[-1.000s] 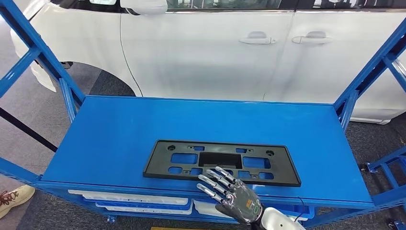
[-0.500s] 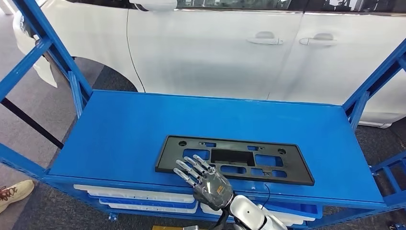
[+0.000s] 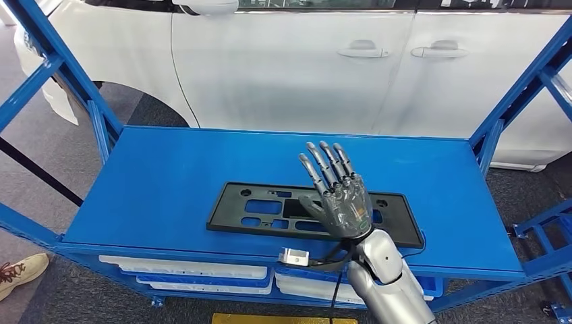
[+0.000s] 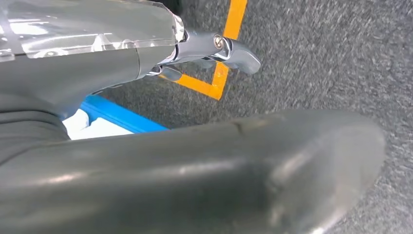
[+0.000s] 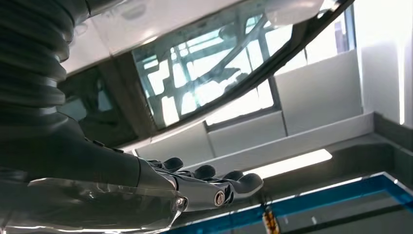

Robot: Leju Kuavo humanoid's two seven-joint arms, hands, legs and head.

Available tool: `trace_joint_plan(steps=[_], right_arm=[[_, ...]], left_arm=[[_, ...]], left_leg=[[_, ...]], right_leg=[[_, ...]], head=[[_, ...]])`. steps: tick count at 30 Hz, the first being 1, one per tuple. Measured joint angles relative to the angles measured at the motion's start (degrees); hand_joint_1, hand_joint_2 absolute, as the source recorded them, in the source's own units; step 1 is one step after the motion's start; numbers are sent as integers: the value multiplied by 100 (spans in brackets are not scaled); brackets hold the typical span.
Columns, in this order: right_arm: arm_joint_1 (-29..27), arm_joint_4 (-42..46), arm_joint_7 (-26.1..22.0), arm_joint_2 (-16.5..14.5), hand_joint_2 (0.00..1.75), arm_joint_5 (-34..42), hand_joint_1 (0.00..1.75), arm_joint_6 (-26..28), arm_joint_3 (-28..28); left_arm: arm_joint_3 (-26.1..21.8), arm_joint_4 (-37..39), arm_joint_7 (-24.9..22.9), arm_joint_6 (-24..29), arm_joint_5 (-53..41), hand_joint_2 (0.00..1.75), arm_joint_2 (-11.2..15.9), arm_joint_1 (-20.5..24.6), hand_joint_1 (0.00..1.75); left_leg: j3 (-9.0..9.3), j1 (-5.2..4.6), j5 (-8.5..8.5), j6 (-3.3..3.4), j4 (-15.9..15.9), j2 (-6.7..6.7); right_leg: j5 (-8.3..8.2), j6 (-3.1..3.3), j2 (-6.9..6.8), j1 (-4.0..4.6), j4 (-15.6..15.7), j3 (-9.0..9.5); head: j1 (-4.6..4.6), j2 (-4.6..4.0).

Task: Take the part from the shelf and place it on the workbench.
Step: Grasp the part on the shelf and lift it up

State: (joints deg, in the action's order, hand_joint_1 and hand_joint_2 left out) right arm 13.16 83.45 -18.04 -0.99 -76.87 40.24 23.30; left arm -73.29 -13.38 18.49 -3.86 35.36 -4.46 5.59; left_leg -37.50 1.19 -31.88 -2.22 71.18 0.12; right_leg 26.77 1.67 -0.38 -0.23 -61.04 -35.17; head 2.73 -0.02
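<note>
Behind the blue shelf (image 3: 168, 182) stands a white car (image 3: 303, 67), its doors and handles running along the shelf's far edge. Blue uprights (image 3: 61, 74) rise at the left and right ends, and white trays (image 3: 182, 270) sit on the level below the front edge. A person's shoe (image 3: 20, 275) shows on the grey floor off the front left corner.

The black part (image 3: 270, 209), a flat rectangular frame with cut-outs, lies on the shelf top near the front edge, a little right of the middle. The right hand (image 3: 337, 196) is raised over the part's right half, fingers straight and spread, pointing toward the far edge, holding nothing; it hides the middle of the part. It does not touch the part.

In the left wrist view, the left hand (image 4: 209, 48) hangs over grey floor with an orange line (image 4: 229, 44); it is open.
</note>
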Motion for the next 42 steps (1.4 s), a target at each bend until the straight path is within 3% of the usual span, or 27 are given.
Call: trace_joint_plan(steps=[3,5,8,10,12,13,14,15,17,19,21,24,27,29,30,31,32,34,35,39,40,42], right_arm=[[-33,294,-73,-8,175,6,0,-1,-219],[-88,617,-444,-103,175,143,0,1,-431],[-162,1362,-1511,-385,175,931,0,4,-1100],[-169,1702,-1619,-373,175,1510,0,4,-1498],[-204,1940,-1430,-191,175,1927,0,3,-1687],[-229,2013,-1386,-104,175,2104,0,1,-1724],[-254,2059,-1391,-32,175,2271,0,0,-1757],[-276,2079,-1430,20,175,2436,0,-2,-1786],[-303,2089,-1537,119,175,2745,0,-3,-1827],[-311,2090,-1615,235,175,2950,0,-4,-1832],[-321,2091,-1627,345,175,3093,0,-8,-1830],[-326,2091,-1521,500,175,3326,0,-16,-1747],[-321,2077,-1366,755,175,3590,0,-73,-1536],[-323,2049,-1312,897,175,3702,0,-148,-1425],[-324,2035,-1301,946,175,3727,0,-175,-1385],[-325,2023,-1295,983,175,3739,0,-194,-1349],[-325,2014,-1286,1015,175,3745,0,-215,-1314],[-325,1998,-1265,1070,175,3742,0,-285,-1246],[-324,1989,-1246,1105,175,3734,0,-338,-1212],[-316,1942,-1168,1269,175,3774,0,-578,-1107],[-310,1936,-1153,1319,175,3835,0,-661,-1091],[-312,1919,-1140,1426,175,4011,0,-856,-1064]], left_arm=[[0,0,-1,1,-1,0,1,17,0],[0,0,-2,0,-2,0,1,22,0],[3,0,-5,-6,2,0,-1,10,0],[9,0,1,-32,3,0,-2,19,0],[21,0,12,-63,3,0,-1,19,0],[33,0,17,-73,3,0,1,18,0],[49,0,20,-81,3,0,2,22,0],[68,0,22,-88,3,0,2,36,0],[109,2,20,-96,3,0,-3,74,0],[140,6,14,-99,3,0,-11,102,0],[154,9,6,-101,3,0,-15,114,0],[163,9,-2,-101,3,0,-17,124,0],[184,13,-4,-101,3,0,-18,114,0],[190,15,-1,-101,3,0,-17,92,0],[190,16,1,-101,3,0,-17,83,0],[191,16,1,-101,3,0,-17,80,0],[191,16,1,-101,3,0,-17,81,0],[192,16,4,-101,3,0,-16,90,0],[192,17,5,-101,2,0,-17,91,0],[192,20,8,-99,3,0,-45,85,0],[192,21,7,-99,3,0,-58,86,0],[192,24,1,-100,3,0,-86,83,0]], left_leg=[[481,-12,313,67,-935,1],[516,-52,341,156,-1053,-7],[533,-34,416,289,-1137,-7],[550,-21,458,357,-1196,-4],[541,-30,469,378,-1207,-3],[538,-34,469,380,-1206,0],[538,-38,467,380,-1206,4],[544,-41,463,377,-1205,7],[563,-43,450,362,-1205,4],[570,-66,430,316,-1198,-4],[574,-83,420,254,-1213,-8],[545,-83,319,161,-1107,-6],[122,-68,-130,105,-220,-6],[-159,-64,-260,101,297,-5],[-165,-64,-163,109,266,-5],[-65,-65,24,127,18,-5],[108,-68,247,158,-377,-3],[409,-92,505,215,-1047,0],[478,-105,540,239,-1210,-1],[518,-91,584,353,-1332,-8],[532,-79,605,384,-1365,-7],[539,-78,616,415,-1382,-5]], right_leg=[[-27,-87,21,-5,0,-6],[-57,-165,31,-1,22,-14],[-6,-264,37,-22,-32,-38],[262,-307,41,-36,-448,-216],[586,-331,42,-39,-1140,-554],[659,-337,41,-41,-1395,-686],[630,-338,41,-43,-1475,-733],[500,-333,40,-44,-1341,-672],[107,-298,41,-44,-625,-321],[-95,-252,43,-20,-4,-23],[-91,-212,52,3,147,37],[-111,-135,62,-40,210,76],[-106,-79,48,-50,242,105],[-99,-69,48,-45,240,109],[-96,-70,51,-44,239,116],[-92,-74,53,-43,238,127],[-86,-83,55,-43,239,140],[-69,-124,56,-23,229,153],[-66,-151,56,-17,228,152],[4,-279,53,-21,162,132],[128,-308,53,-27,-20,56],[487,-350,53,-45,-693,-258]], head=[[0,0],[0,0],[0,0],[0,0],[0,0],[0,0],[0,0],[0,0],[-1,0],[-1,0],[0,0],[0,0],[0,0],[0,0],[0,0],[0,0],[0,0],[0,0],[0,0],[-1,0],[-1,0],[0,0]])
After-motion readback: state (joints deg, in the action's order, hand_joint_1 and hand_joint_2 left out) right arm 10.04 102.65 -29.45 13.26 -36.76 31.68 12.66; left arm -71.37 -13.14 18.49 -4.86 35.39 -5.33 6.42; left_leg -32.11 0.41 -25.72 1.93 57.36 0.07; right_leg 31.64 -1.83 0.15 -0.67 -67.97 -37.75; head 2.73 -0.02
